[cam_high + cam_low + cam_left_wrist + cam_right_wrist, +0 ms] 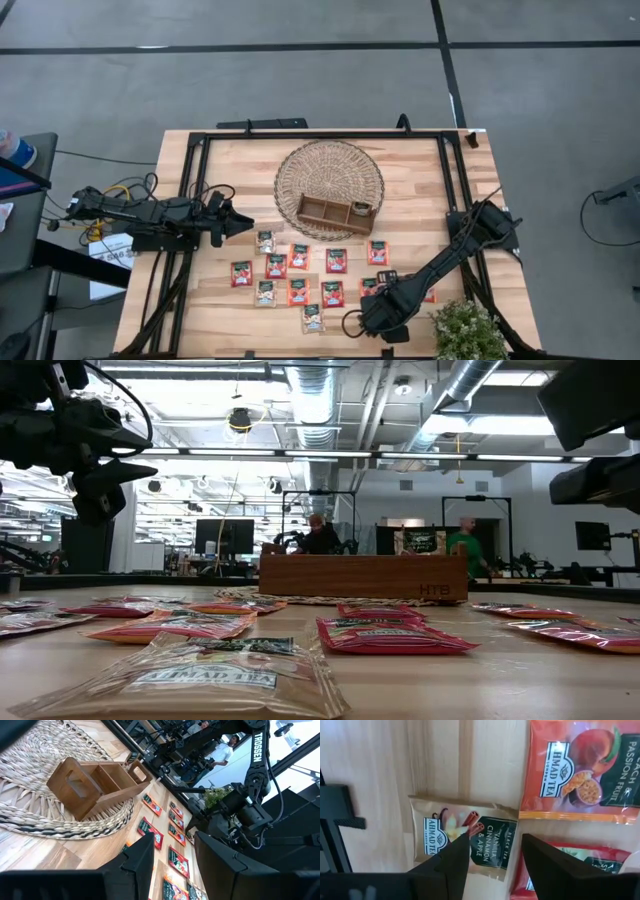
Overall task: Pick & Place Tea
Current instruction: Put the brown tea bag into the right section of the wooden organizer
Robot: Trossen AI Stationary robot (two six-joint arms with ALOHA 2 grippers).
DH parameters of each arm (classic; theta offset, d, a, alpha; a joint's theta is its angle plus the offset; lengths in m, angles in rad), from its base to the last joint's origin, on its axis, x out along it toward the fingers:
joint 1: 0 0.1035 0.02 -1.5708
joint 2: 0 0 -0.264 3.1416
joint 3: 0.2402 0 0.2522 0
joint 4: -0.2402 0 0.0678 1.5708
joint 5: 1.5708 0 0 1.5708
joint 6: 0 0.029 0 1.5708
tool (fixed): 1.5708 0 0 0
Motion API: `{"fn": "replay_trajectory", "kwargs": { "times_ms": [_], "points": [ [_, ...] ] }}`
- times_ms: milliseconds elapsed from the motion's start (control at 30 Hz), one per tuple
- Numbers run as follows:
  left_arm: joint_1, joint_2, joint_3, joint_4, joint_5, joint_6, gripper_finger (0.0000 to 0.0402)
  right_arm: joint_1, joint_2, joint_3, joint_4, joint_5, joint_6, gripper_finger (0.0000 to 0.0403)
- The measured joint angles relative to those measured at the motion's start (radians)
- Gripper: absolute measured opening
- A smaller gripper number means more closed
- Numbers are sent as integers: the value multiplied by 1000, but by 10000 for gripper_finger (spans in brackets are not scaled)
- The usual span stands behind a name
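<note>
Several flat tea sachets (300, 275) lie flat on the near half of the wooden table, mostly red-orange with a few whitish ones (313, 318). My right gripper (373, 306) is open and hovers at the near right of the spread. In the right wrist view its fingers (495, 840) stand above a beige vanilla-cinnamon sachet (445, 832), beside an orange peach sachet (580, 770) and a red one (570, 862). My left gripper (245, 226) is open at the table's left, pointing toward the sachets and the wooden tray (95, 785).
The brown divided tray (335, 210) rests on a round woven mat (330, 165) at the table's far middle. A small green plant (465, 328) stands at the near right corner. A black frame (200, 150) edges the table. People (320, 535) show in the room behind.
</note>
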Motion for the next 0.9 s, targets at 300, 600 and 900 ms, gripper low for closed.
{"fn": "replay_trajectory", "kwargs": {
  "times_ms": [300,600,900],
  "points": [
    [0,0,0,1,-1,0,133,-2,3,0,21,0,-4,168],
    [0,0,0,2,-2,0,133,-13,5,-1,22,5,-29,164],
    [0,0,0,2,-2,0,133,-31,1,-65,68,-18,-29,149]
  ]
}}
